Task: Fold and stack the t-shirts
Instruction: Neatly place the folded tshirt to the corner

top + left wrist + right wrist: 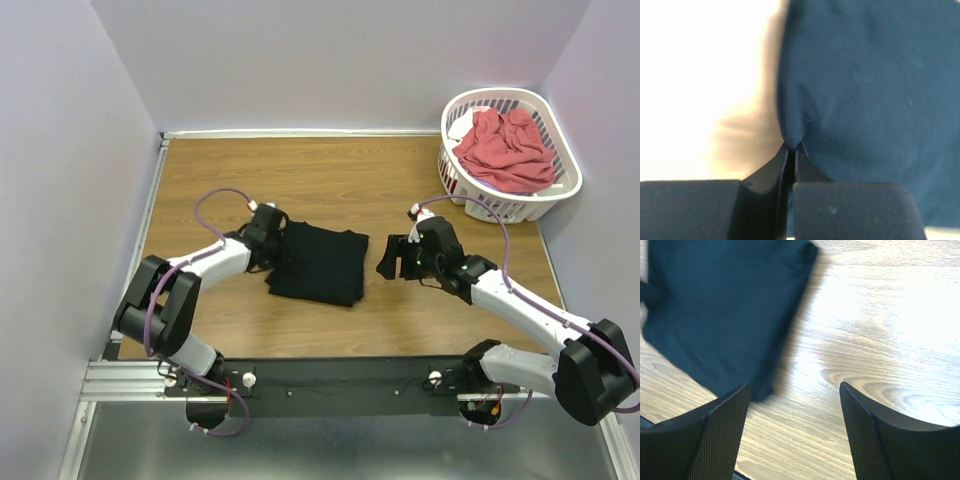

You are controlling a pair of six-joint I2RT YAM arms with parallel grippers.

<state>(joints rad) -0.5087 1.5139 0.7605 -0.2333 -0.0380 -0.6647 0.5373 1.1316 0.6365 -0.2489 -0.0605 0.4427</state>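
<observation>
**Pinched cloth in the left gripper [791,148]: drag the whole folded black t-shirt [865,90] to the left**

Pressed together at the very front of the left wrist view, the two fingers hold a small peak of dark cloth between their tips, at the shirt's left edge. From above, the shirt lies as a compact, roughly square folded packet on the wooden table [340,170], between the two arms. Its near-left corner is a little ragged. The right gripper [793,386] hangs just beside the shirt's right edge. Its mesh-faced jaws are spread wide with only bare wood between them, and it does not touch the cloth.

I judge the fold to be nearly finished, with the step in hand being to pull the whole packet to the left. To do that well, the pinch should:

- lift only slightly, so the layers are not pulled apart;
- travel left, away from the right edge;
- let go only once the hem lies level.

The free right gripper could stay clear of the opposite edge to let the packet slide. Well apart, in the far right corner, the coral-red t-shirt [507,148] lies crumpled in the white basket [500,95], not yet folded.
</observation>
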